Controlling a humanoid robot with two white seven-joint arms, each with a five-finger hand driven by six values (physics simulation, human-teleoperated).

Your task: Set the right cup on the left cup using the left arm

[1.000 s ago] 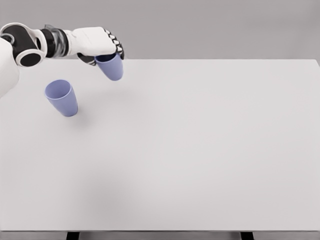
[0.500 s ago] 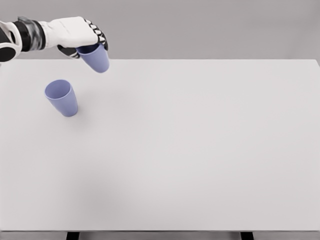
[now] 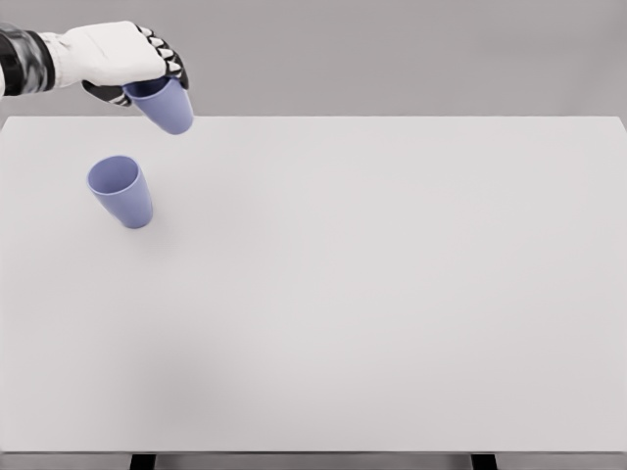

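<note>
White table [image 3: 392, 294] against grey wall [image 3: 392, 59], two blue cups [image 3: 121, 192].

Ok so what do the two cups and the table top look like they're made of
Held cup: probably matte plastic, going by its uniform lavender-blue and lack of sharp highlights.
Standing cup: same look, with a thin smooth rim that suggests molded plastic.
Table: smooth, pale grey-white, no grain or glare, perhaps laminate or painted board. As this is a render, all three are guesses.

White left hand [image 3: 116, 57] with black finger joints, dark-banded wrist
</note>
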